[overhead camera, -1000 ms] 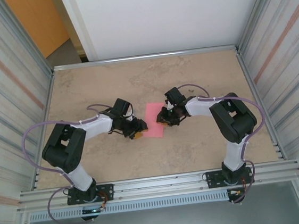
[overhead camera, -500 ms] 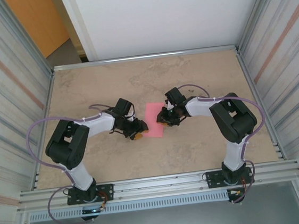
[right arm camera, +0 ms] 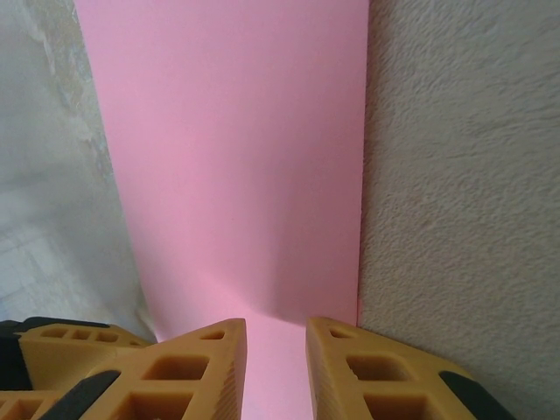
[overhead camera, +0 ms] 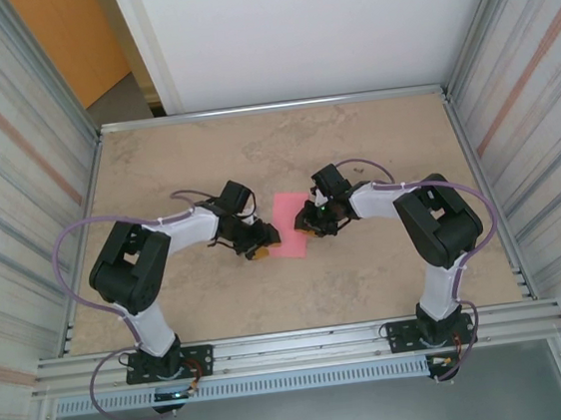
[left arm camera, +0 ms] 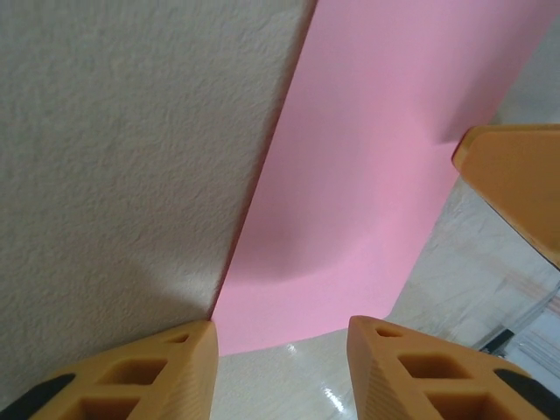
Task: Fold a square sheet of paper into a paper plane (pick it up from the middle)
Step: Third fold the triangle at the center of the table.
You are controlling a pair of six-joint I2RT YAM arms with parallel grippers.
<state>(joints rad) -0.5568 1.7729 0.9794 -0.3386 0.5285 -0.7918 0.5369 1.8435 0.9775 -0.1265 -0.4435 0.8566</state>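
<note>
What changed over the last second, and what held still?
The left arm swung its elbow rightward, and the left gripper edged slightly toward the sheet of paper, jaws apart at its edge. Nothing was gripped or released. The right gripper and the paper stayed put.

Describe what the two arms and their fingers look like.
The left arm and right arm match: white links, bulky black joint housings, black base plates. A pale purple cable loops beside each. The fingers are orange-yellow wedges with hollow ribbed cells and black insets.
</note>
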